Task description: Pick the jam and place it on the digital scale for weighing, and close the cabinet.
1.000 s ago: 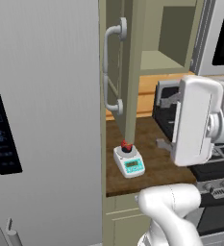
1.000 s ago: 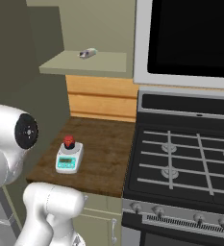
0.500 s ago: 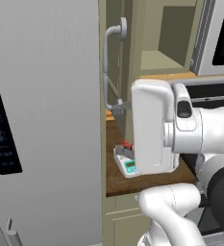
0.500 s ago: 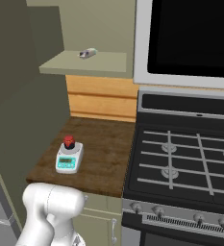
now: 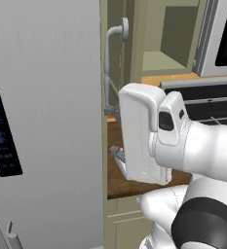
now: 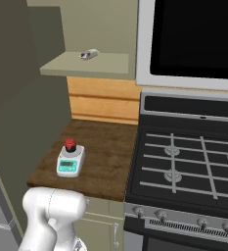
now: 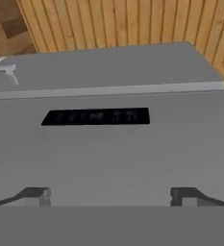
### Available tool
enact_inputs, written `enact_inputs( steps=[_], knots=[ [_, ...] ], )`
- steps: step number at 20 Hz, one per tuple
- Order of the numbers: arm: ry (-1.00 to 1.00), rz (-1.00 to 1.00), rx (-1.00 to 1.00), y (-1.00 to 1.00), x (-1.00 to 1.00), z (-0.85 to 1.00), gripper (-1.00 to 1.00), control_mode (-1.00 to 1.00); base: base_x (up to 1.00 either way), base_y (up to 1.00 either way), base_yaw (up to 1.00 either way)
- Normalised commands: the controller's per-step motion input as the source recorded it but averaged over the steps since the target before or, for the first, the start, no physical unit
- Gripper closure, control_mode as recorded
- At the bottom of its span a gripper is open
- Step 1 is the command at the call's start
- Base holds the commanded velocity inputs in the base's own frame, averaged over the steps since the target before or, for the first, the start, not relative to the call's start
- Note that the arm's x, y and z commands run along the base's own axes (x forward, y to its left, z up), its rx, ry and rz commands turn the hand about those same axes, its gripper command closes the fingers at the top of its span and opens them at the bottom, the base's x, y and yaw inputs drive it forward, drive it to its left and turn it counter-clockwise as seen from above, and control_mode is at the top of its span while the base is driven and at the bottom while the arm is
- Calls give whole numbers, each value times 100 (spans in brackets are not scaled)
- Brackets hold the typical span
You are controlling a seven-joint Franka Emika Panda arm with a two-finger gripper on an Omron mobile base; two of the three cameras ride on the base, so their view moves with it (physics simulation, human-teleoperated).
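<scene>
While atop scale [image 6: 70, 162], jam [image 6: 70, 144] mid-counter [image 6: 105, 157].

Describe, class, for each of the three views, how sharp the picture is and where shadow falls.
Left base view: the arm looms close and soft-edged. Right base view: clearest; the jam on the digital scale reads crisply, shade beneath the shelf. Hand view: flat, even light, the fridge panel slightly blurred.

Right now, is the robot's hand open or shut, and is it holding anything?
Gripper: open, holding nothing; its fingertips stand wide apart in front of the grey fridge. The jam sits on the digital scale.
</scene>
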Motion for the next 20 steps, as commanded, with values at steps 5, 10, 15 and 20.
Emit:
enact_inputs(
  steps=[5, 10, 15, 20],
  knots=[
    [0, -27, -2, -1, 43, -16, -100, -100, 0, 0, 0],
    [0, -24, -4, -1, 61, -22, -100, -100, 0, 0, 0],
    [3, -25, -3, -2, 51, -12, -100, -100, 0, 0, 0],
    [2, -25, -6, 2, 42, -16, -100, -100, 0, 0, 0]
  ],
)
